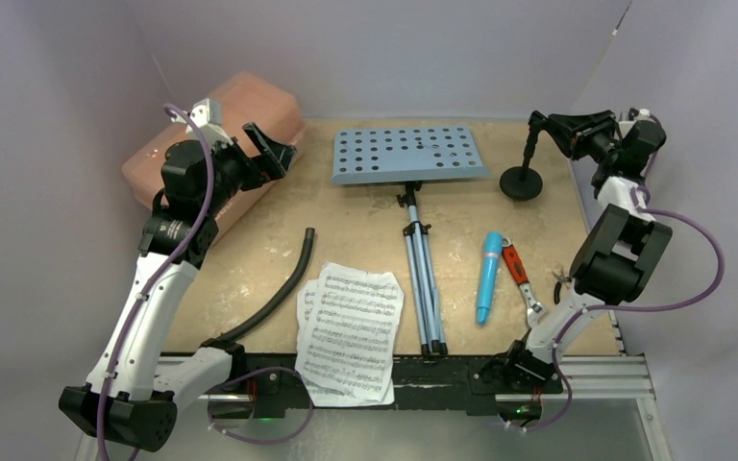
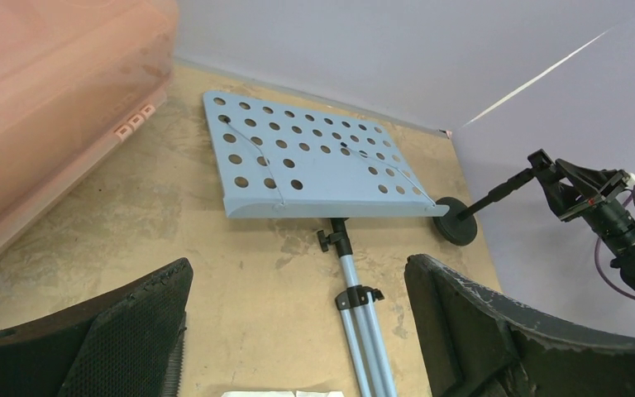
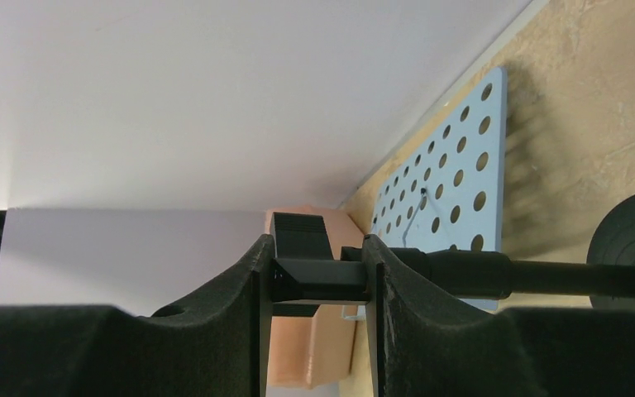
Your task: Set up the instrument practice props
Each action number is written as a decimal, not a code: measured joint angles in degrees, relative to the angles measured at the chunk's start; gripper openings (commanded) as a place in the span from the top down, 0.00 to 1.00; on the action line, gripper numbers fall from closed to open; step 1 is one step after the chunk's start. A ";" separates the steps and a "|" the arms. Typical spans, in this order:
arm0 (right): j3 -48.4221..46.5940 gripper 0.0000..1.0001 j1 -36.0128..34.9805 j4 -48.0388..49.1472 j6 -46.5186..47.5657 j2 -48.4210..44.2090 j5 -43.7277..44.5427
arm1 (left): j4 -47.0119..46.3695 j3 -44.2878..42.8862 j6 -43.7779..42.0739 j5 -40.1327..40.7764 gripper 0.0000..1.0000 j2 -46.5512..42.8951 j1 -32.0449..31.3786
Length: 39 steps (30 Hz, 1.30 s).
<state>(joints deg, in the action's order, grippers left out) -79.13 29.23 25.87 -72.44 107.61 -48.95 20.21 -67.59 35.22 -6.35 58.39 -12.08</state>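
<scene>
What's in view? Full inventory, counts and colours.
music stand: 1, light blue, lying flat, centre
sheet-music pages: 2, white, near edge, centre-left
microphone: 1, turquoise, right of centre
red-handled tool: 1, red, beside microphone
mic stand: 1, black, far right
hose: 1, black, left
case: 1, salmon pink, far left
left end effector: 1, black, open, near case
right end effector: 1, black, shut on mic stand

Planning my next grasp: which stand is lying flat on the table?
The light-blue music stand lies flat. The black mic stand is on its round base, its top in the right gripper.
</scene>
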 measured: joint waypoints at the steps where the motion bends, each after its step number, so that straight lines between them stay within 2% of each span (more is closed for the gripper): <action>1: 0.00 1.00 0.22 0.15 0.31 0.00 -0.11 | -0.02 0.00 0.15 -0.07 0.01 0.00 0.00; 9: 0.00 1.00 1.44 -0.85 3.58 0.00 -1.62 | -1.29 0.63 1.25 -1.53 0.00 0.83 0.00; 10: -0.02 0.97 1.55 -1.62 4.42 0.00 -1.64 | -1.29 0.66 1.25 -1.64 0.00 1.05 0.00; 12: -0.02 0.89 1.73 -3.13 6.01 0.00 -1.64 | -1.29 0.66 1.25 -1.88 0.00 1.25 0.00; 16: -0.02 0.59 2.01 -5.55 8.68 0.00 -1.75 | -1.29 0.66 1.25 -2.10 0.00 1.29 0.00; 19: -0.02 0.44 2.01 -7.69 10.62 0.00 -1.64 | -1.29 0.66 1.25 -2.05 0.00 1.29 0.00; 23: -1.99 0.29 2.14 -13.97 14.08 0.00 -0.48 | -1.27 0.66 1.22 -1.77 0.00 1.29 0.00; 31: -11.23 0.03 2.27 -33.68 22.49 0.00 9.33 | -1.25 0.66 1.18 -0.26 0.00 1.22 0.00; 39: -20.90 0.02 2.25 -47.30 28.83 0.00 24.44 | -1.25 0.66 1.18 0.48 0.01 1.22 0.00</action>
<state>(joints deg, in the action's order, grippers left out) -100.03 31.48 -21.43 -43.62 107.61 -24.51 18.96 -66.94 36.40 -5.87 59.61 -12.08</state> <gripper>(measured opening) 0.977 0.994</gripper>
